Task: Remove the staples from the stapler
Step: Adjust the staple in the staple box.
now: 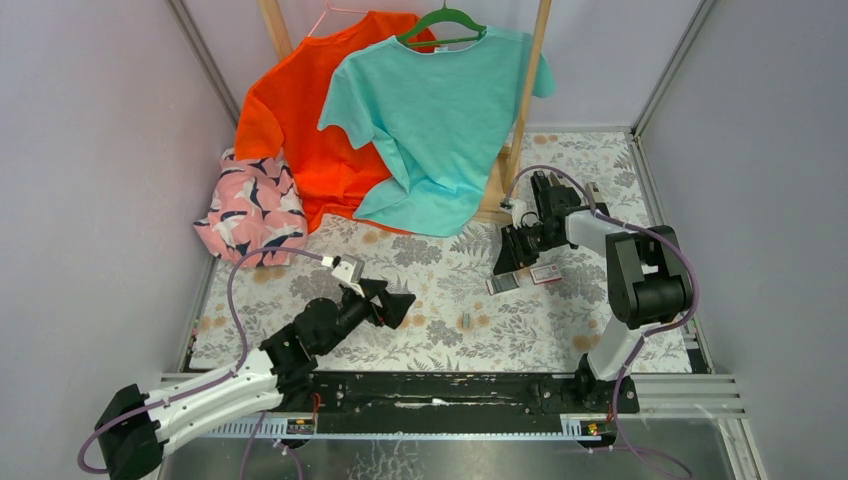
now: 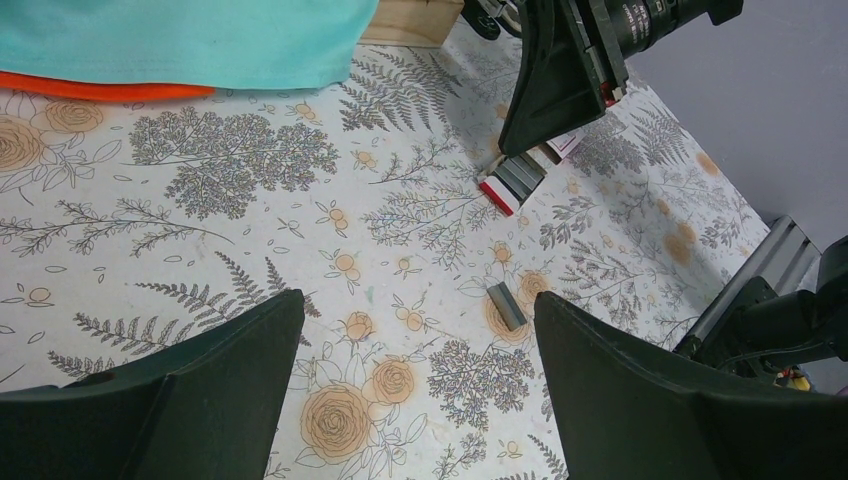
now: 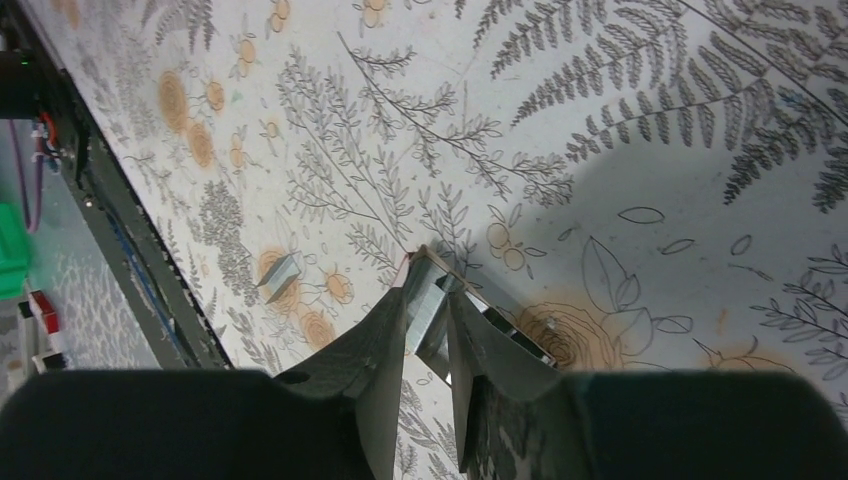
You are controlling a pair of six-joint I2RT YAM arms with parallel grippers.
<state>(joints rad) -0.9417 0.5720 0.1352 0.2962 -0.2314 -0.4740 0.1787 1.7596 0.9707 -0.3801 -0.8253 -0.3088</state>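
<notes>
Right gripper [image 3: 430, 300] part open at a strip of staples; 1 more strip of staples [image 1: 466, 320] lies at its 8 o'clock. Left gripper [image 2: 418, 300] gapes wide, empty.

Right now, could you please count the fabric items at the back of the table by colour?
Orange T-shirt: 1
Teal T-shirt: 1
Pink patterned cloth: 1
Total: 3

Glossy metal staples [image 2: 506, 305] rest on matt cloth [image 2: 200, 250].
</notes>
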